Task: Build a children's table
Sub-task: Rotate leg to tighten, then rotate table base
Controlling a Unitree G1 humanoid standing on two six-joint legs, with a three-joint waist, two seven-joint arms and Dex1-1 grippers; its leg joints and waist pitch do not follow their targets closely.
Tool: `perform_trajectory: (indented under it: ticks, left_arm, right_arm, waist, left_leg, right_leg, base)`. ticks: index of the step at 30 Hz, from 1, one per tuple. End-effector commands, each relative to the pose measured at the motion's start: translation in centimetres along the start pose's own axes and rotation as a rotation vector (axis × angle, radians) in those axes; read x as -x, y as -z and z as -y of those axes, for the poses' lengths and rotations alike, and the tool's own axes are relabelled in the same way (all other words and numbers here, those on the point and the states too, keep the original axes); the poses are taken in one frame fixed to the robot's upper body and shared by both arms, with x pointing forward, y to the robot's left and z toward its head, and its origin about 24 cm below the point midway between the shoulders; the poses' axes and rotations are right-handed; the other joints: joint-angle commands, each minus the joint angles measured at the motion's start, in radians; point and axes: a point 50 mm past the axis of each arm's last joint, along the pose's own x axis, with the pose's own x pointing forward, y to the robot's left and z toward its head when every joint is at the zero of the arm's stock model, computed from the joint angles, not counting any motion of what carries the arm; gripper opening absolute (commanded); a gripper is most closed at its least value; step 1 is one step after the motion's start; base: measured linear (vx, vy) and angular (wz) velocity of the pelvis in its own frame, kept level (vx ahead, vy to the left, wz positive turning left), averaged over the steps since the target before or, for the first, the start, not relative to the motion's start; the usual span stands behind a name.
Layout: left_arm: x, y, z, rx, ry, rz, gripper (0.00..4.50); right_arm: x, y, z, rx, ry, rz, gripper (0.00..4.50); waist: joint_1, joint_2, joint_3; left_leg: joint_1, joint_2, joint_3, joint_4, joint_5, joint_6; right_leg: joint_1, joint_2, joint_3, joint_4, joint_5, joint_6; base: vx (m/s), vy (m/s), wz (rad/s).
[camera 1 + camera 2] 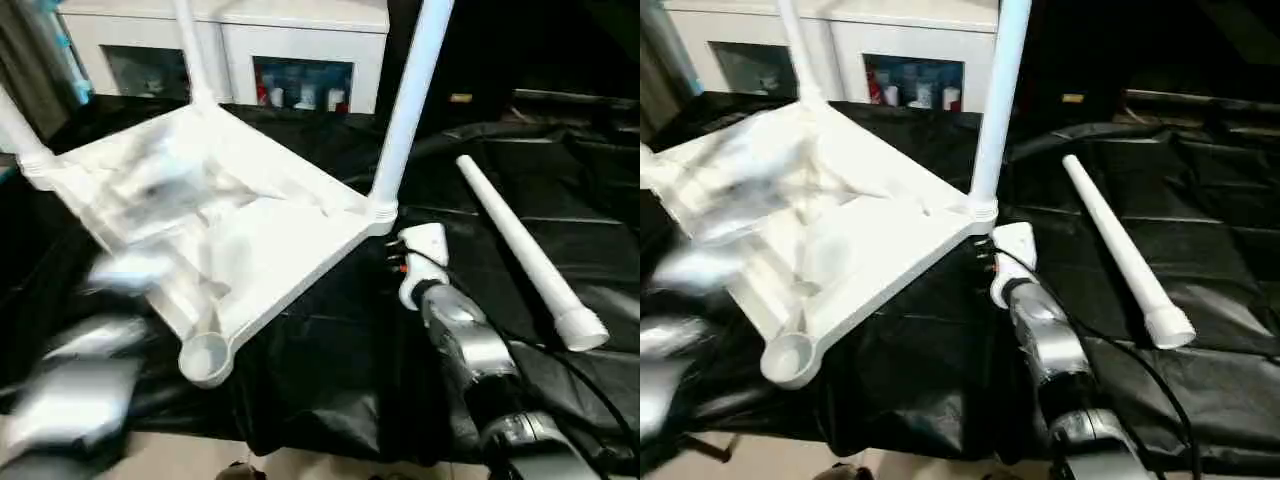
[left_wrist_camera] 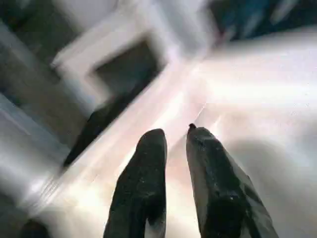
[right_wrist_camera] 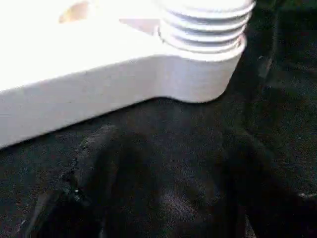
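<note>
The children's table [image 1: 250,240] lies upside down on the black cloth, its ribbed underside up. Three white legs stand in its corner sockets; one of them [image 1: 405,110] rises at the right corner. The round socket at the near corner [image 1: 205,357] is empty. A loose white leg [image 1: 525,250] lies on the cloth to the right. My right gripper [image 1: 395,255] sits low beside the right corner's ribbed collar [image 3: 203,29], jaws apart with nothing between them. My left gripper [image 2: 173,134] hovers over the white underside, its fingers a little apart and holding nothing; the left arm [image 1: 85,385] is blurred.
A white cabinet [image 1: 290,40] with glass doors and bottles inside stands behind the work table. The black cloth [image 1: 330,370] hangs over the near edge by the empty socket. A black cable runs along my right forearm [image 1: 470,350].
</note>
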Motion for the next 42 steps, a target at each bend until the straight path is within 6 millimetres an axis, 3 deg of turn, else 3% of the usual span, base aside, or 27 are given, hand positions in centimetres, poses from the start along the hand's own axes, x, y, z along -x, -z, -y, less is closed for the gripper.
perform_trajectory:
  ticks: [1,3,7,8,12,15,17,18,21,26,30,35,36,37,38,39,42]
  left_arm:
    - [0.6,0.6,-1.3,-0.014,-0.079,-0.034,0.90]
    - [1.8,2.8,-2.9,-0.040,-0.149,-0.109,0.90]
    - [3.4,4.6,-3.3,-0.063,-0.161,-0.193,0.90]
    - [4.2,5.4,-2.8,-0.067,-0.121,-0.247,0.90]
    - [5.6,6.6,-0.3,-0.046,0.098,-0.373,0.90]
    - [6.4,6.6,0.9,-0.047,0.212,-0.402,0.90]
    - [6.9,6.2,2.2,-0.036,0.347,-0.387,0.90]
    - [7.3,5.9,2.9,-0.020,0.427,-0.370,0.90]
    - [8.2,4.6,4.4,0.005,0.610,-0.316,0.90]
    - [9.5,1.4,7.5,0.075,0.906,-0.135,0.90]
    - [9.8,-0.2,9.7,0.131,1.046,-0.009,0.90]
    - [9.6,-0.7,12.2,0.151,1.129,0.060,0.90]
    - [9.6,-0.8,12.5,0.150,1.134,0.069,0.90]
    - [9.6,-1.6,13.7,0.162,1.161,0.113,0.90]
    - [9.7,-2.1,14.1,0.180,1.173,0.134,0.90]
    - [9.8,-2.6,14.5,0.208,1.186,0.163,0.90]
    - [9.9,-3.1,14.8,0.246,1.196,0.191,0.90]
  right_arm:
    - [-0.5,-0.8,-0.5,0.023,-0.029,0.007,3.56]
    - [-0.9,-1.3,-1.0,0.039,-0.050,0.011,3.56]
    - [-1.3,-1.7,-1.5,0.050,-0.069,0.015,3.56]
    - [-1.6,-1.9,-1.7,0.052,-0.076,0.017,3.56]
    - [-1.9,-2.2,-2.1,0.063,-0.090,0.020,3.56]
    - [-2.1,-2.3,-2.1,0.064,-0.096,0.021,3.56]
    - [-2.2,-2.3,-2.1,0.063,-0.099,0.024,3.56]
    - [-2.2,-2.4,-2.1,0.059,-0.100,0.026,3.56]
    - [-2.2,-2.3,-1.9,0.052,-0.101,0.030,3.56]
    - [-2.0,-2.2,-1.2,0.041,-0.095,0.037,3.56]
    - [-1.6,-2.2,-0.5,0.043,-0.097,0.047,3.56]
    - [-0.8,-2.4,0.5,0.053,-0.084,0.067,3.56]
    - [-0.7,-2.4,0.7,0.055,-0.080,0.070,3.56]
    - [0.0,-2.7,1.5,0.056,-0.059,0.079,3.56]
    - [0.3,-2.9,1.9,0.052,-0.045,0.081,3.56]
    - [0.7,-3.1,2.5,0.041,-0.026,0.077,3.56]
    - [1.1,-3.2,3.2,0.026,0.001,0.069,3.56]
  waist:
    - [0.000,0.009,-0.076]
    - [0.002,0.007,-0.075]
    - [0.007,0.001,-0.070]
    - [0.006,-0.008,-0.070]
    - [0.005,-0.011,-0.066]
    - [0.002,-0.012,-0.066]
    - [0.002,-0.007,-0.068]
    - [0.000,-0.012,-0.068]
    - [0.005,-0.007,-0.070]
    - [0.016,-0.010,-0.065]
    - [0.013,-0.019,-0.067]
    - [0.013,-0.024,-0.068]
    - [0.016,-0.022,-0.073]
    - [0.013,0.001,-0.070]
    - [0.013,0.000,-0.074]
    - [0.012,-0.013,-0.077]
    - [0.011,-0.013,-0.073]
  left_leg:
    - [0.034,0.021,-0.009,-0.067,-0.240,-0.018]
    - [0.034,0.024,-0.012,-0.071,-0.259,-0.029]
    - [0.039,0.023,-0.011,-0.074,-0.302,-0.049]
    - [0.036,0.025,-0.013,-0.076,-0.310,-0.054]
    - [0.038,0.021,-0.013,-0.076,-0.362,-0.062]
    - [0.036,0.020,-0.016,-0.077,-0.374,-0.066]
    - [0.037,0.020,-0.017,-0.076,-0.367,-0.066]
    - [0.033,0.018,-0.016,-0.076,-0.351,-0.060]
    - [0.038,0.019,-0.011,-0.073,-0.322,-0.055]
    - [0.043,0.019,-0.010,-0.076,-0.375,-0.068]
    - [0.034,0.018,-0.013,-0.078,-0.370,-0.068]
    - [0.031,0.014,-0.008,-0.073,-0.308,-0.048]
    - [0.034,0.017,-0.008,-0.070,-0.287,-0.050]
    - [0.036,0.014,-0.007,-0.071,-0.278,-0.053]
    - [0.041,0.016,-0.006,-0.068,-0.277,-0.055]
    - [0.033,0.015,-0.007,-0.067,-0.249,-0.048]
    - [0.030,0.013,-0.005,-0.067,-0.259,-0.037]
  right_leg:
    - [0.037,-0.034,0.028,-0.059,-0.143,-0.193]
    - [0.038,-0.035,0.028,-0.055,-0.141,-0.197]
    - [0.031,-0.034,0.030,-0.061,-0.174,-0.185]
    - [0.034,-0.037,0.030,-0.058,-0.179,-0.185]
    - [0.025,-0.038,0.033,-0.067,-0.256,-0.174]
    - [0.027,-0.036,0.032,-0.067,-0.245,-0.170]
    - [0.028,-0.038,0.033,-0.065,-0.233,-0.171]
    - [0.031,-0.035,0.032,-0.064,-0.214,-0.176]
    - [0.029,-0.032,0.033,-0.058,-0.159,-0.196]
    - [0.024,-0.031,0.035,-0.064,-0.220,-0.184]
    - [0.032,-0.035,0.036,-0.067,-0.246,-0.163]
    - [0.037,-0.029,0.037,-0.068,-0.195,-0.150]
    - [0.039,-0.032,0.038,-0.059,-0.157,-0.158]
    - [0.038,-0.024,0.037,-0.064,-0.128,-0.158]
    - [0.037,-0.024,0.036,-0.060,-0.103,-0.160]
    - [0.048,-0.023,0.035,-0.053,-0.060,-0.169]
    - [0.047,-0.028,0.036,-0.059,-0.102,-0.180]
  base:
    - [0.000,0.000,0.00]
    - [0.000,0.000,0.00]
    - [0.000,0.000,0.00]
    - [0.000,0.000,0.00]
    - [0.000,0.000,0.00]
    - [0.000,0.000,0.00]
    - [0.000,0.000,0.00]
    - [0.000,0.000,0.00]
    - [0.000,0.000,0.00]
    - [0.000,0.000,0.00]
    - [0.000,0.000,0.00]
    - [0.000,0.000,0.00]
    - [0.000,0.000,0.00]
    - [0.000,0.000,0.00]
    - [0.000,0.000,0.00]
    - [0.000,0.000,0.00]
    - [0.000,0.000,0.00]
